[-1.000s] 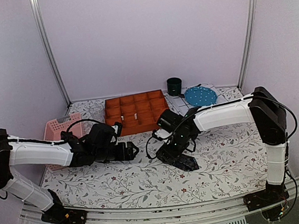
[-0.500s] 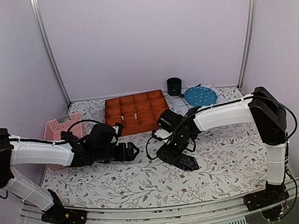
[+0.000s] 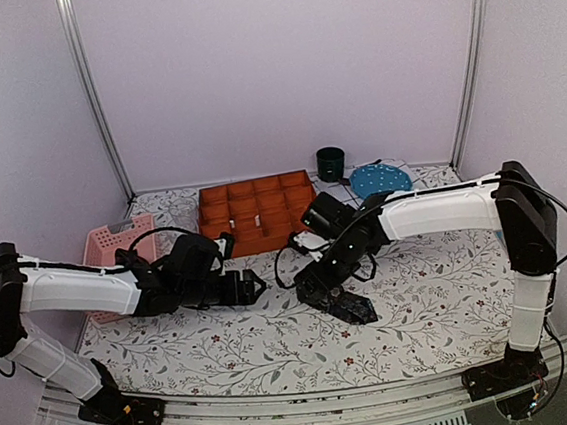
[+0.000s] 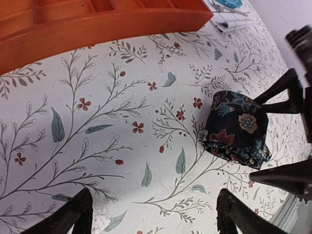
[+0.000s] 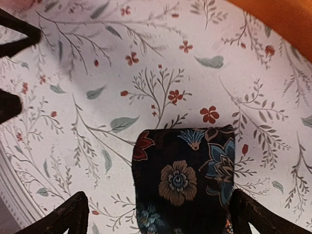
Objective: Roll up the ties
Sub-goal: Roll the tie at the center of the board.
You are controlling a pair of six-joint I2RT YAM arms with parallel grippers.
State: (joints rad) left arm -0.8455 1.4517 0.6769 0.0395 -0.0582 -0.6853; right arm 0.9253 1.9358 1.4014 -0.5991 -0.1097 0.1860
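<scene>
Right gripper (image 5: 158, 207): jaws apart, straddling rolled dark floral fabric tie (image 5: 183, 183).
Left gripper (image 4: 153, 209): jaws apart, empty, tie at two o'clock.

Left of the tray (image 3: 258, 213), the left arm (image 3: 75, 288) has white shells and black joints; the right arm (image 3: 434, 213), right of it, matches. Thin black cables (image 3: 157, 231) loop along both (loosest near the wrists). The left gripper (image 3: 257, 285) and right gripper (image 3: 311, 292) carry black, tapered fingers (image 4: 73, 217).
</scene>
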